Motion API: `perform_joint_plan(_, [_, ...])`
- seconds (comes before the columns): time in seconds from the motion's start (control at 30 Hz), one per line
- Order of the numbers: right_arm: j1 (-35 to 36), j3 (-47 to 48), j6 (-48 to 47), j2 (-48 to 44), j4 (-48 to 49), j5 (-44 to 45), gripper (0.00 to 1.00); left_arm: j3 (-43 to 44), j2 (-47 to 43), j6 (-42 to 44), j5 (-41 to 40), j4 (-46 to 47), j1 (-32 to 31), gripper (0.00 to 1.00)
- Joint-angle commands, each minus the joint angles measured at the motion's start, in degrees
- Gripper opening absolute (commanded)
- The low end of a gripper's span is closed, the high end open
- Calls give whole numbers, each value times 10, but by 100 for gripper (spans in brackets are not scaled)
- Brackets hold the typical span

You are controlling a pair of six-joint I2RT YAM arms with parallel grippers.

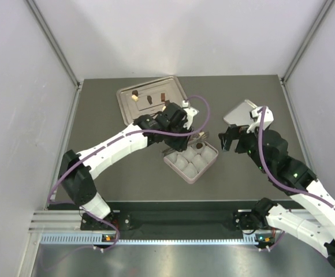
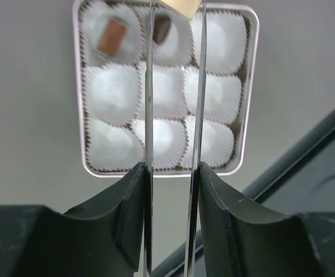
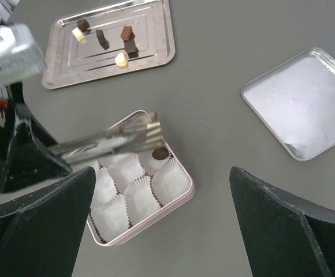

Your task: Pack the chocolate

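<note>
Two pieces (image 2: pixel 111 37) are lying in the box (image 2: pixel 254 92) while the left hand (image 2: pixel 170 179), clenching tongs (image 2: pixel 148 86) on a cream chocolate (image 2: pixel 179 7) above it, is probably aiming for an empty cup (image 2: pixel 220 37); the right hand (image 1: pixel 230 140) is hanging released.

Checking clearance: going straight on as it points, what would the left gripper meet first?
Likely the pink square box, its metal tongs landing in the paper cup holding a dark chocolate piece; depth unclear.

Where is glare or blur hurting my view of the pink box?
Left wrist: the white cups wash out, and the frame's top edge crops the cream chocolate. Right wrist: the tongs blur over the pink box. Top: the box is small.
</note>
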Motion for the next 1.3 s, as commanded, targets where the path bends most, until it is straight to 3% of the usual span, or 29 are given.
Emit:
perform_joint_plan(0.0, [-7, 24, 13, -9, 2, -4, 100, -15, -36, -6, 34, 23, -8, 40])
perform_joint_plan(0.53, [-6, 23, 19, -22, -3, -3, 100, -46, -1, -23, 69, 60, -40, 42])
perform_joint_plan(1.27, [-6, 24, 15, -25, -6, 0, 100, 16, 24, -16, 28, 27, -46, 54])
